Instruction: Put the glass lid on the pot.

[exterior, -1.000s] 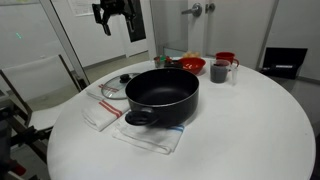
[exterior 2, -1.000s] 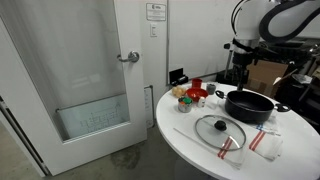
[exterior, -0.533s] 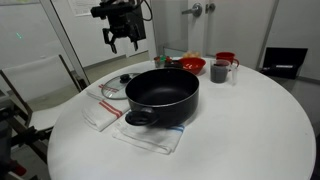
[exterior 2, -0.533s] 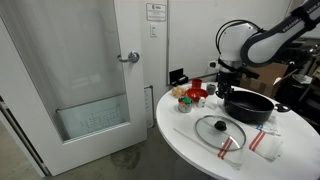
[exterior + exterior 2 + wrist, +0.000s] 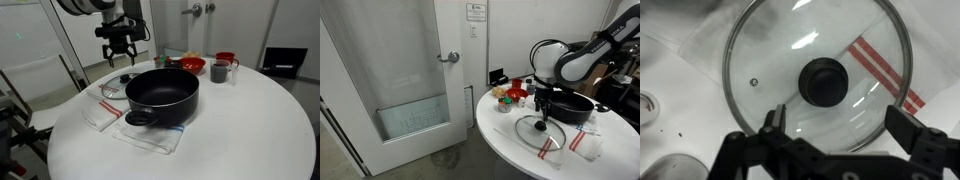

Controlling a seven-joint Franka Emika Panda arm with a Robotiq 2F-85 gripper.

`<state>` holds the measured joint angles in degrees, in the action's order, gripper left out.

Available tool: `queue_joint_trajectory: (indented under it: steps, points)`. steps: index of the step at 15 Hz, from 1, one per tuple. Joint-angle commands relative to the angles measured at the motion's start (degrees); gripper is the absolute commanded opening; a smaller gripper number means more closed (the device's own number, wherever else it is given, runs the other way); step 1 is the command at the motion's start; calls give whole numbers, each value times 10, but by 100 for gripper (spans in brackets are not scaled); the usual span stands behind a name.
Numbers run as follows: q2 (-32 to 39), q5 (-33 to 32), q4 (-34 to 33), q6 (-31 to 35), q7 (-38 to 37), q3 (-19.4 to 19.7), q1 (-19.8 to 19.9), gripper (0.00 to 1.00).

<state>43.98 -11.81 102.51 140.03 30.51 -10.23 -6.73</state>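
Hovering my tool [image 5: 835,125], jaws spread wide, over the glass lid [image 5: 825,80] at wrist-view centre; the pot [image 5: 162,95] stands right of it on the desk [image 5: 250,130].

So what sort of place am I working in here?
Probably an office or lab room, not a home kitchen: a door with a glass panel and lever handle, a small sign beside it, and a round white table carrying the pot and glass lid.

Office-like room: glass-panelled door [image 5: 410,85] and round white table [image 5: 250,130].
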Motion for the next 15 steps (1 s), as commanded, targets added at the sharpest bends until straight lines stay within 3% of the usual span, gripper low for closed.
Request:
queue_joint_trajectory:
  steps: [1,15]
  points:
    - [25,-15,-17,2,12,-5,3,100]
    - [53,-10,-13,16,29,-14,11,100]
